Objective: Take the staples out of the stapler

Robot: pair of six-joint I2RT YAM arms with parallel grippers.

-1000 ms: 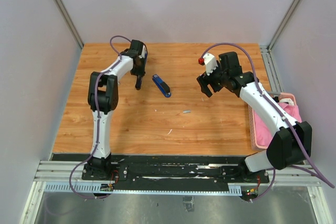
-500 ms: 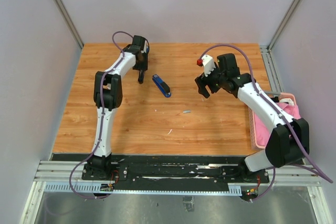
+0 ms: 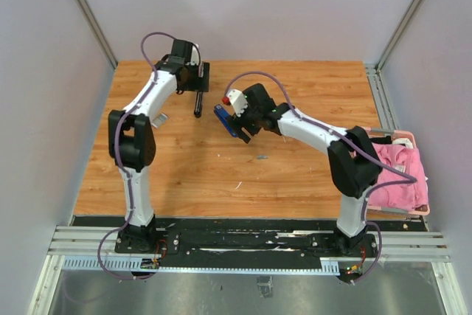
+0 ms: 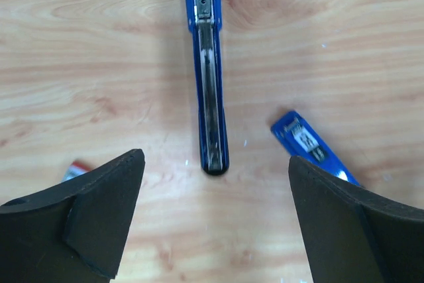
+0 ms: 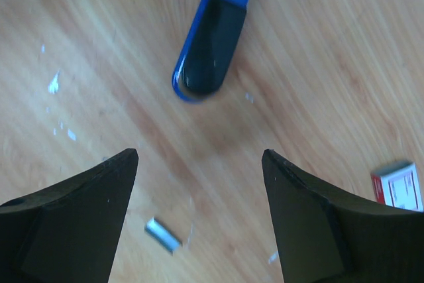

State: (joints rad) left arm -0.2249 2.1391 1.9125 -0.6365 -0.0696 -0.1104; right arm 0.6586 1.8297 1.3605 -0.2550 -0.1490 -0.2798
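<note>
Left gripper (image 4: 215, 177): fingers spread wide, nothing held. Straight ahead of it, in line with the gap, lies the open stapler (image 4: 209, 84), blue, with its silvery channel facing up and its near end level with the fingertips. We cannot tell whether any strip sits in that channel.

Right gripper (image 5: 200, 164): also released and empty. A black-ended stapler (image 5: 215, 44) lies ahead of it. Closer in, between its fingers, a short strip of staples (image 5: 162, 235) lies loose on the table (image 5: 318, 64), apart from that stapler.

Our reading: at least one strip is already out, and neither arm has a grasp.

Next move, as we judge it: draw the left fingers away to the left and close the right ones on the black-ended stapler. Then tip the channel or clear it, keeping the loose strip from scattering.
</note>
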